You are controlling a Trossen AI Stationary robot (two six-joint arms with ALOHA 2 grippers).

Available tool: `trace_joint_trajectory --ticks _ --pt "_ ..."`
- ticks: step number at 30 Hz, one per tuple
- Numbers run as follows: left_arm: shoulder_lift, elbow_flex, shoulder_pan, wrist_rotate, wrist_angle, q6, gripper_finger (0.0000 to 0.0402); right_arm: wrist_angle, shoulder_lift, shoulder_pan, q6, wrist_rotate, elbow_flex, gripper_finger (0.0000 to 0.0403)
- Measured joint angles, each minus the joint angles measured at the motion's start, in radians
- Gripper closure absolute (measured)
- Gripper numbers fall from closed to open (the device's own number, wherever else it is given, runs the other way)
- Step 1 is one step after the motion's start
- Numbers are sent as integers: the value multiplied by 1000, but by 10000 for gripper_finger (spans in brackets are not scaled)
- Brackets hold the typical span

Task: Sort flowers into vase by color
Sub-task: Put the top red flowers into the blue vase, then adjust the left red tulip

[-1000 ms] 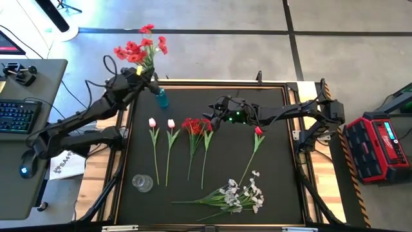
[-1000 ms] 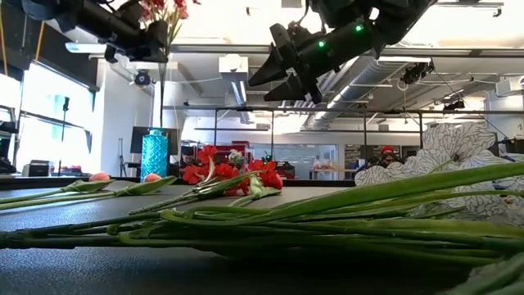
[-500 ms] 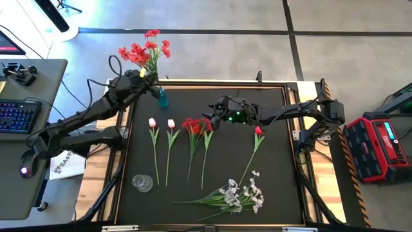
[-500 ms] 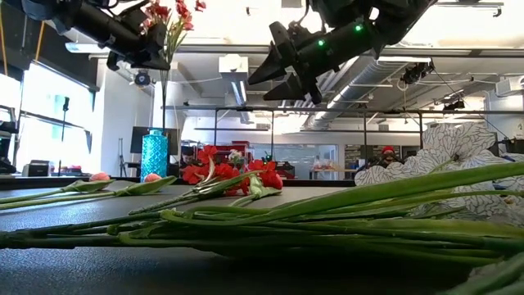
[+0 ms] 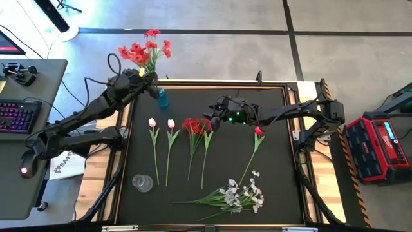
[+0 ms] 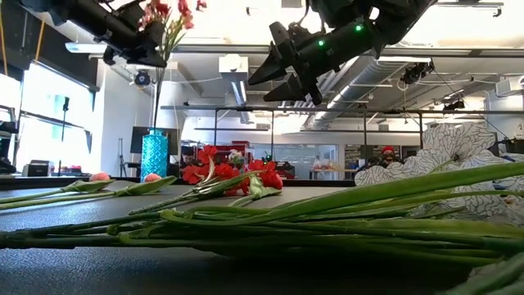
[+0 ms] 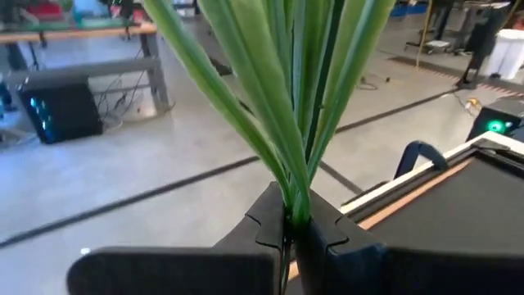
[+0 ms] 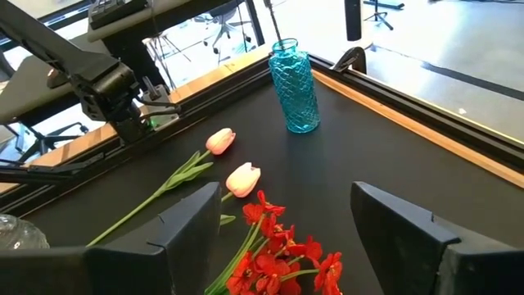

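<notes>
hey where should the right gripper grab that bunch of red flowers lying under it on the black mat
Probably on the thin green stems just below the bunch of small red blooms, coming straight down from above. The bunch lies flat on the black mat, stems running toward the table's near edge, so set the open right gripper with its fingers across the stems, clear of the pink tulip buds alongside.

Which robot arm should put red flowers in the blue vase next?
The left. Its end effector is already shut on a bunch of red flowers, held up right by the blue vase. The right end effector hangs open and empty above the red flowers on the table, so it would probably have to grab first.
</notes>
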Motion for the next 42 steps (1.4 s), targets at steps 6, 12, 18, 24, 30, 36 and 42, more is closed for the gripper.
trace_joint_trajectory --ticks 6,12,18,24,30,36,42 --pt "1 -54 22 -21 -11 -43 401 0 0 0 17 0 0 144" --pt "4 -99 52 -21 13 -69 382 -12 0 0 35 -12 0 144" --pt "19 -113 55 -21 44 -57 338 -14 0 13 38 -4 0 144" --pt "77 -113 55 12 44 -55 292 -14 0 38 46 0 0 144" --pt "94 -112 54 20 33 -28 255 -28 0 61 82 4 0 144" --pt "75 -67 54 -16 -63 -51 202 -141 0 77 138 30 0 144" --pt "32 5 54 -24 -235 -69 164 -256 0 110 263 137 0 144"
